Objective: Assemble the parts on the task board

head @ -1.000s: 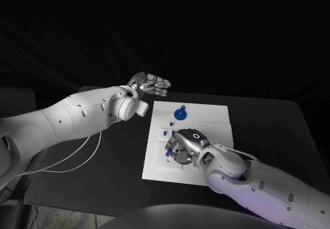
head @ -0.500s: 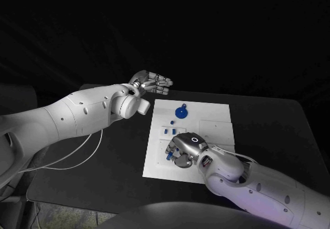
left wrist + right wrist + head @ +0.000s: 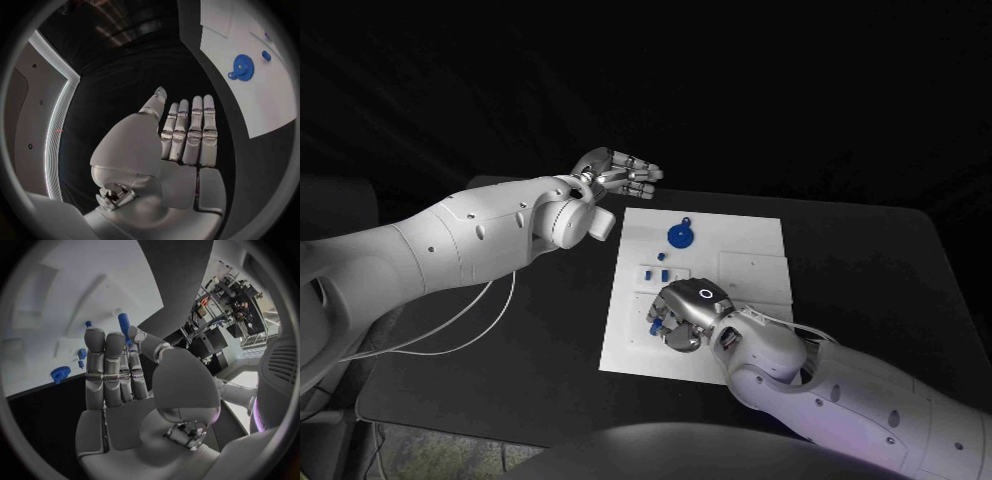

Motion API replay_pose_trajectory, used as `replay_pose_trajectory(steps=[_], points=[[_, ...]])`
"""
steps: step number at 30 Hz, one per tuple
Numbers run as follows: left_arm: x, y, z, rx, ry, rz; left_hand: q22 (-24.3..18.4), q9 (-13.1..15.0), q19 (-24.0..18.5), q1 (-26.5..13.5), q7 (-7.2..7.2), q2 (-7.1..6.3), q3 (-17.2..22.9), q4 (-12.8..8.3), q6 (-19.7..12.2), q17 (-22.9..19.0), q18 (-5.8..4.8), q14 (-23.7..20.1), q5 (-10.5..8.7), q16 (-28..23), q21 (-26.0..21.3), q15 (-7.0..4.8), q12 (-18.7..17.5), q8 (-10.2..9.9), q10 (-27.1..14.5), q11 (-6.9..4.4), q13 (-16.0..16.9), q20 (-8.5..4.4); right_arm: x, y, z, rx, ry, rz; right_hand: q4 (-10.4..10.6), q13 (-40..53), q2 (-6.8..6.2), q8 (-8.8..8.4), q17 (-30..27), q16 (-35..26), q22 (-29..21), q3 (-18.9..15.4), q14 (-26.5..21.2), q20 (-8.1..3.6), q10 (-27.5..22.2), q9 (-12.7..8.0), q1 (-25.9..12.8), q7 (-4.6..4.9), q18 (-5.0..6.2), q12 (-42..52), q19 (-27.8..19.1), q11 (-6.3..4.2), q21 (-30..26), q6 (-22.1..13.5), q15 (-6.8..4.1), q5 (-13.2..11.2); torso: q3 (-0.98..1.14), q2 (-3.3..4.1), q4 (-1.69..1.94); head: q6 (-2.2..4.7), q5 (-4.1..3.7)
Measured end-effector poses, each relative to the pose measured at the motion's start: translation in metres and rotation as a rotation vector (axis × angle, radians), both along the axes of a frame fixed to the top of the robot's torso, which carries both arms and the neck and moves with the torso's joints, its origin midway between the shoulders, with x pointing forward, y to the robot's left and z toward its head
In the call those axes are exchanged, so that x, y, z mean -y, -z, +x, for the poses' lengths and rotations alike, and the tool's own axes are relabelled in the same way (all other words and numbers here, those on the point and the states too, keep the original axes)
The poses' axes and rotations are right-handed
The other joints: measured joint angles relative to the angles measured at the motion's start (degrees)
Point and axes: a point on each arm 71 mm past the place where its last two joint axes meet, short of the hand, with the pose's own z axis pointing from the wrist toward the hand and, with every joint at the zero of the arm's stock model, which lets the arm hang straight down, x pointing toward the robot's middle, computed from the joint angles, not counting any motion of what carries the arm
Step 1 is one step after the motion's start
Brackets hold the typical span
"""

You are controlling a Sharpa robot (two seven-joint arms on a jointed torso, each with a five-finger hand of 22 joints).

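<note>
The right hand [image 3: 687, 318] hangs low over the near half of the task board [image 3: 747, 245], palm down, and pinches a blue peg [image 3: 124, 322] between thumb and a fingertip while its other fingers are bent and close together. The left hand [image 3: 620, 172] is raised off beyond the board's far left corner, holding nothing, its fingers straight and side by side with the thumb set apart.

The task looks to be in its early or middle stretch. A blue gear [image 3: 678, 237] lies flat on the far part of the board, whether seated on a post or merely resting there I cannot tell. A few small blue parts [image 3: 659, 265] sit between the gear and the right hand, just beside its fingertips on the far side. The peg in the right hand has not yet been set down; it is held just above the board's white surface, near a raised white block, and probably goes into a hole under the hand that is hidden here.
</note>
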Motion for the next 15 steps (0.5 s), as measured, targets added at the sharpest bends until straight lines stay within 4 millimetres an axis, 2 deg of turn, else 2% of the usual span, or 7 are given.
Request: replay_pose_trajectory(steps=[15], points=[[0.0000,0.0002,-0.0003,-0.001,0.003,0.000,-0.3,0.0,0.0,0.0,0.00,0.00,-0.2,0.2,0.0,0.0,0.00,0.0,0.00,0.0,0.0,0.00,0.0,0.0,0.0,0.00,0.0,0.00,0.0002,0.0090,0.0018,0.004,0.009,-0.029,-0.1,0.0,-0.01,0.08,0.0,0.0,0.1,-0.1,0.0,0.00,0.0,0.0,0.0,0.00,0.00,0.0,0.0,0.00,-0.3,0.0,0.02,-0.1,0.00,-0.01,-0.01,-0.07,0.00]])
